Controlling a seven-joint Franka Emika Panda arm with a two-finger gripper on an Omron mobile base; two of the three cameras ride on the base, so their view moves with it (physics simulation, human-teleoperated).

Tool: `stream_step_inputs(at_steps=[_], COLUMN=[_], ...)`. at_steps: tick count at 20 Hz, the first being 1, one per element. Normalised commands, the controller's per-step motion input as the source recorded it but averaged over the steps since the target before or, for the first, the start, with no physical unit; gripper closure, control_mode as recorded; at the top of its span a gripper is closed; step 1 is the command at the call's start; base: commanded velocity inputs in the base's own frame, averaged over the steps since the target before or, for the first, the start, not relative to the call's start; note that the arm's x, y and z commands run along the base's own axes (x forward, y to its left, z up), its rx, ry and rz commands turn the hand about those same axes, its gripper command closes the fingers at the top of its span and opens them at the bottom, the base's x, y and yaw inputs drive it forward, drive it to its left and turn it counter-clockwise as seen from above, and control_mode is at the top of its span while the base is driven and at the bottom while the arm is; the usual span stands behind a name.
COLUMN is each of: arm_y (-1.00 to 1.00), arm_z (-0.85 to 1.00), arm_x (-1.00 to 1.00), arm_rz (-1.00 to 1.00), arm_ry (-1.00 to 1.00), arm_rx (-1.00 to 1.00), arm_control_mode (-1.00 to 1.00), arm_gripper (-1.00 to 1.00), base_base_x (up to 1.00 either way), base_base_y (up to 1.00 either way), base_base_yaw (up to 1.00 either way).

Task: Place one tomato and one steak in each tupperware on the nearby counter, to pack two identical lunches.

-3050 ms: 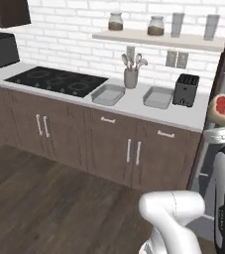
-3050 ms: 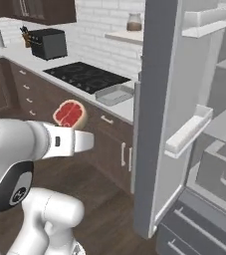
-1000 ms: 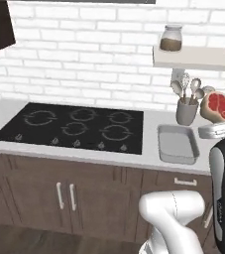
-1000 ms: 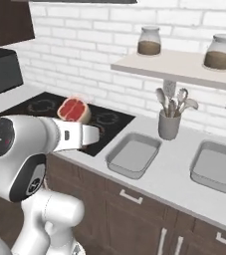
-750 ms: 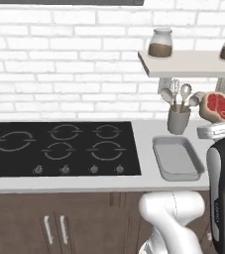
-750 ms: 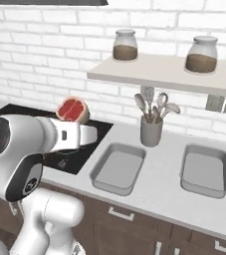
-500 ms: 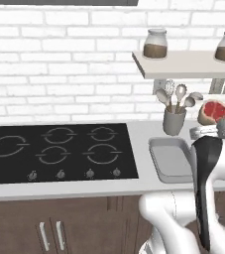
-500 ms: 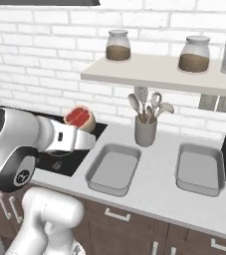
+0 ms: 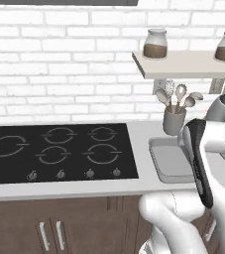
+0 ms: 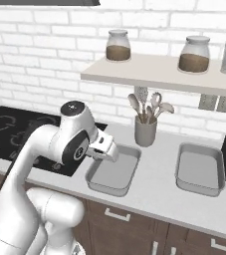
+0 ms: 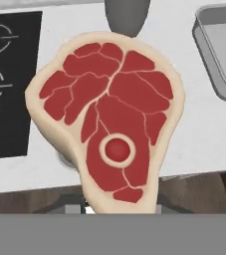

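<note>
Hand: pressed shut on the steak (image 11: 109, 117), a raw red cut with a pale fat rim and a round bone, which hangs upright close before the hand camera; in the right base view the hand (image 10: 106, 148) sits above the far-left corner of the left tupperware, its fingertips hidden behind the wrist.
Arm: white with dark joints, bent over the bench; it rises at the lower right of the left base view and at the lower left of the right base view.
Bench: long pale grey-white worktop (image 10: 159, 185) over dark brown cabinets with silver bar handles.
Cooktop: black glass hob (image 9: 59, 151) set into the bench, left of the containers, with a row of knobs along its front edge.
Wall shelf: pale board (image 10: 159, 72) on the white brick wall, carrying two lidded glass jars of brown contents.
Left tupperware: shallow grey rectangular container (image 10: 120, 175), on the bench just right of the hob, below the hand.
Right tupperware: a matching grey container (image 10: 199, 172), further right on the bench, near a dark appliance at the picture edge.
Utensil holder: grey cup (image 10: 145, 130) of spoons and a whisk, standing behind and between the two containers.
</note>
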Motion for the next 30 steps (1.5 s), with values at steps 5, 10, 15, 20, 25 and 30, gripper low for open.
stream_step_inputs(at_steps=[5,10,15,20,25,30], arm_y=[-0.25,0.06,0.11,0.0,-0.01,-0.1], arm_z=[-0.98,-0.68,-0.68,-0.44,-0.52,-0.54], arm_x=[0.7,0.67,0.69,0.61,0.35,0.1], arm_rz=[0.14,0.0,0.0,0.0,0.0,0.0], arm_ry=[0.1,0.11,0.15,0.01,-0.01,0.0], arm_rx=[0.19,0.0,-0.02,0.0,0.0,0.0], arm_control_mode=[-1.0,-1.0,-1.0,-1.0,-1.0,-1.0], arm_gripper=[1.0,1.0,1.0,1.0,1.0,1.0], base_base_x=[0.0,0.0,0.0,0.0,0.0,0.0], base_base_y=[0.0,0.0,0.0,0.0,0.0,0.0], base_base_yaw=[0.0,0.0,0.0,0.0,0.0,0.0])
